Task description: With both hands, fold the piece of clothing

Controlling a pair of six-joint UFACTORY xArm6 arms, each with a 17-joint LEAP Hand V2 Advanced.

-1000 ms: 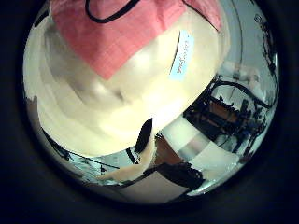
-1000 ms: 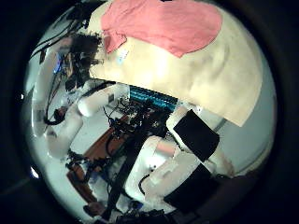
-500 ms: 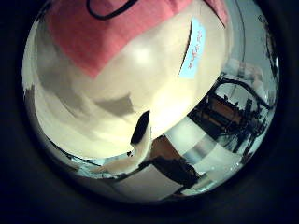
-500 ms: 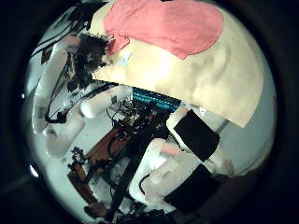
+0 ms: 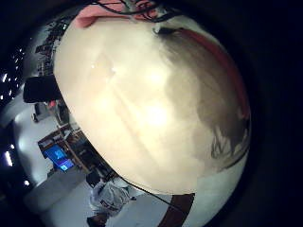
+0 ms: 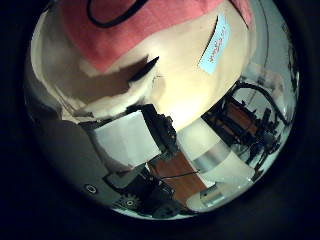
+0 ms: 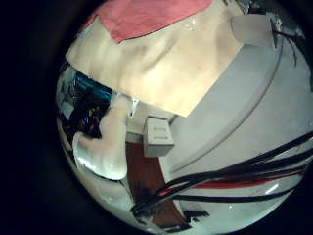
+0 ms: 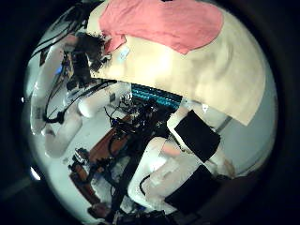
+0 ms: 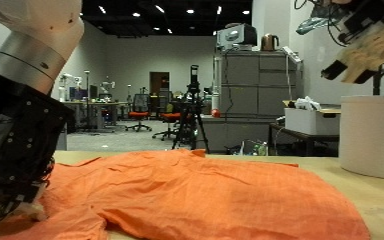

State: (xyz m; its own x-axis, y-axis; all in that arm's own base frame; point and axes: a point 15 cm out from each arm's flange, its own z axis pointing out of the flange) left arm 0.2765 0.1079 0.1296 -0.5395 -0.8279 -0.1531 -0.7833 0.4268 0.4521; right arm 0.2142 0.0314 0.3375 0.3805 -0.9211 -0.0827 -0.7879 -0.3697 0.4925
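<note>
Here, the wrinkled orange cloth garment [image 9: 192,190] lies spread flat on the pale wooden table [image 9: 379,200], covering most of the top toward its near edge. The left hand [image 9: 12,160] is down on one corner of the garment, though I cannot tell its grasp. The right hand [image 9: 365,45] hangs high above the table's far side, fingers relaxed and empty.

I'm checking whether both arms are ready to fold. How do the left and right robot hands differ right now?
The left robot hand is down at the edge of the orange shirt on the table; the right robot hand hangs high above the table. The right robot hand's fingers are spread and hold nothing; the left robot hand's fingers cannot be made out.
</note>
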